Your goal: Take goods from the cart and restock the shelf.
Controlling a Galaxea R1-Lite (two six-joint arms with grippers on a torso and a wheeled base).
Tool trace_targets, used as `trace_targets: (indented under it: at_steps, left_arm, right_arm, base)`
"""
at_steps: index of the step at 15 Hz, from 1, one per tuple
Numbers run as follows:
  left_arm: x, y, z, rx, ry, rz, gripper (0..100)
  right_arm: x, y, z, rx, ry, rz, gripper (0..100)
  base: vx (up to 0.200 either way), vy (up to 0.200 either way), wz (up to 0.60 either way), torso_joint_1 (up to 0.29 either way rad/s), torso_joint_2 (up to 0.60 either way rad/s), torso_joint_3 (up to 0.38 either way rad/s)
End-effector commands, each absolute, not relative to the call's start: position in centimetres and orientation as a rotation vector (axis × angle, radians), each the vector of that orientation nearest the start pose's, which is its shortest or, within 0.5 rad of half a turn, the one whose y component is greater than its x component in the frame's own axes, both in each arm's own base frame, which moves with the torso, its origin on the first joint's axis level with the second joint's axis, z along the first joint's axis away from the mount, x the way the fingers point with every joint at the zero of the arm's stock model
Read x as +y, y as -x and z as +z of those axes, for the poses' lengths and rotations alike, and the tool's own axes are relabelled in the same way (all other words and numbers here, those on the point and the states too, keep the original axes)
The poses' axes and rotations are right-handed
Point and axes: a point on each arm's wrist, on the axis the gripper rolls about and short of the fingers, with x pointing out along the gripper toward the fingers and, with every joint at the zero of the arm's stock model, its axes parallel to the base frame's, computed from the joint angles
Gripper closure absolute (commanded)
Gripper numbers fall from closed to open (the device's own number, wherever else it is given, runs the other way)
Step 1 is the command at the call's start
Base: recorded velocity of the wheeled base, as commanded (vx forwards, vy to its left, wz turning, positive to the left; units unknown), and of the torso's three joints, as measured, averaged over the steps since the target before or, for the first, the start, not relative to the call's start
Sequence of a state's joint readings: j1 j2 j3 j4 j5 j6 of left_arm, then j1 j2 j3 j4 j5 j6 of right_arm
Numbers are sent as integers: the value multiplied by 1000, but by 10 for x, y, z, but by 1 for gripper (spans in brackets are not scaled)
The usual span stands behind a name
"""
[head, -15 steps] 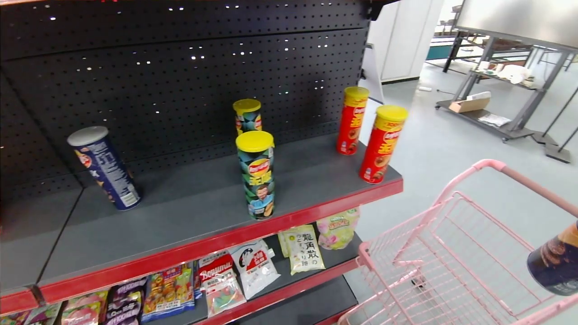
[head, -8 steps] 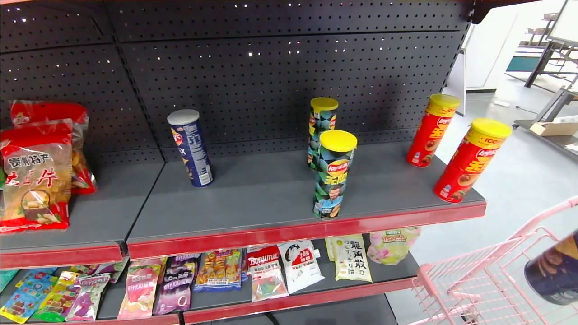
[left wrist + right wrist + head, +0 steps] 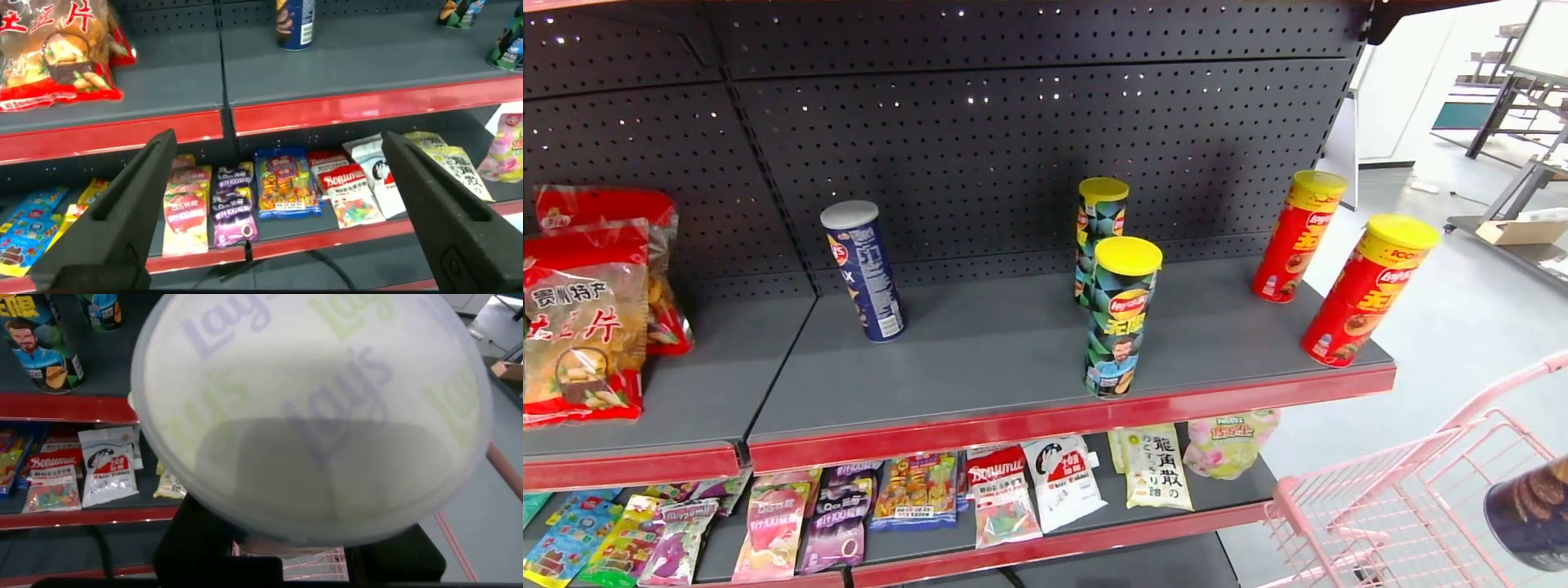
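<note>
A dark blue chip can (image 3: 1529, 516) hangs over the pink cart (image 3: 1388, 506) at the lower right. Its white lid (image 3: 310, 408) faces the right wrist camera, and my right gripper (image 3: 296, 549) is shut on the can behind it. On the grey upper shelf (image 3: 1013, 351) stand a blue can (image 3: 863, 271), two green-patterned cans (image 3: 1121, 314) with yellow lids and two red cans (image 3: 1369, 289). My left gripper (image 3: 278, 147) is open with nothing between its fingers, in front of the lower shelf's snack packets (image 3: 282, 184).
Red snack bags (image 3: 584, 327) lean on the shelf section to the left. Bare shelf lies between the blue can and the green-patterned cans. Snack packets (image 3: 996, 494) line the lower shelf. A metal rack (image 3: 1515, 220) stands on the floor far right.
The head camera has swung left, bringing the red bags into view. The held can sits a little lower at the right edge.
</note>
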State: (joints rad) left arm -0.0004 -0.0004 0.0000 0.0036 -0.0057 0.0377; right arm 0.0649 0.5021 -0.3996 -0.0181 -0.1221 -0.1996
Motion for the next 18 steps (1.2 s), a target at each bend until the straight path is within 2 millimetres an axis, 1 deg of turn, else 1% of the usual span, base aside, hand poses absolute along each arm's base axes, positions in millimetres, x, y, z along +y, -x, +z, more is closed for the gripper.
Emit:
trace_targets:
  at_steps: [1,13,18]
  left_arm:
    - [0,23,75,3,-38,-6,0]
    - [0,23,75,3,-38,-6,0]
    - [0,23,75,4,-37,-6,0]
  right_arm:
    - [-2,-19,192,83,207,-49,100]
    - [-1,-20,187,98,210,-44,100]
    - [-1,-20,187,95,209,-44,100]
  base:
    - [0,200,0,-2,2,2]
    - [0,200,0,0,4,4]
    - [0,0,0,0,0,0]
